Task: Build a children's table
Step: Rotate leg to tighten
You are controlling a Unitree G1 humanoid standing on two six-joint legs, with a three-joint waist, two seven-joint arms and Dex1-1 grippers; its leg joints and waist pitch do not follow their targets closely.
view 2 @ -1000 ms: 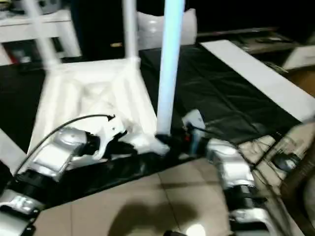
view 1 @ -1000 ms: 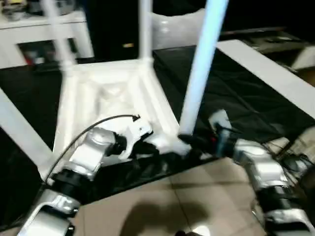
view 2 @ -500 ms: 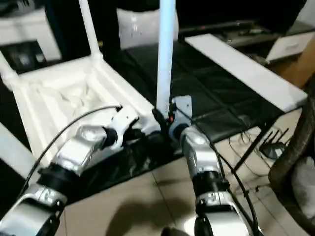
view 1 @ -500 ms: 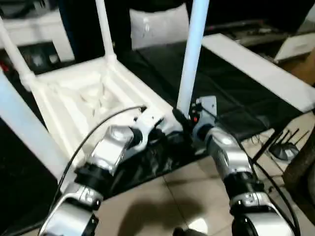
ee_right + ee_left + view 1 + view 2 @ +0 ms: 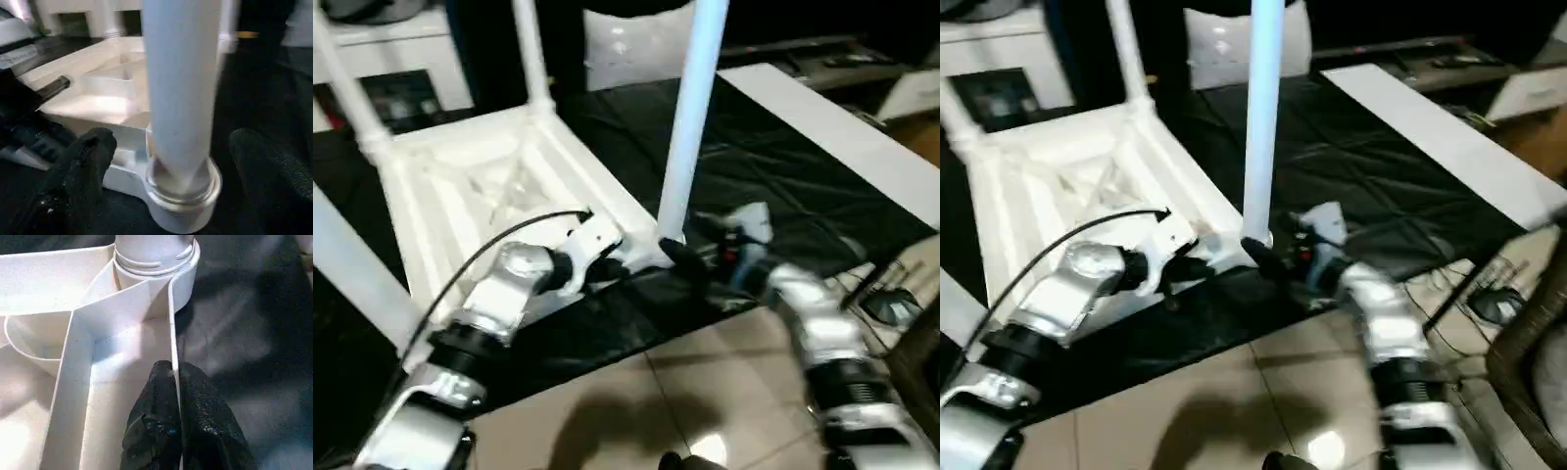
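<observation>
Table [image 5: 499, 186] lies upside down on the black-covered desk [image 5: 783, 166], its ribbed underside facing up and its legs standing upward from the round corner sockets. 3 legs show clearly in the head views: the nearest leg [image 5: 690, 117], just in front of both grippers, and 2 more at the far corners.

The left gripper [image 5: 173, 382] has its jaws closed on the thin upright rim of the tabletop, 1 black finger on each side of the wall, just short of the corner socket [image 5: 154, 264] that holds the nearest leg.

The right gripper [image 5: 166, 161] has its jaws spread wide on either side of that same leg's base, with clear gaps between the black fingers [image 5: 83, 166] and the leg, so it grips nothing. The leg sits seated in its socket between them.

A flat white board [image 5: 842, 137] lies on the desk beyond the right gripper, well apart from the table.
</observation>
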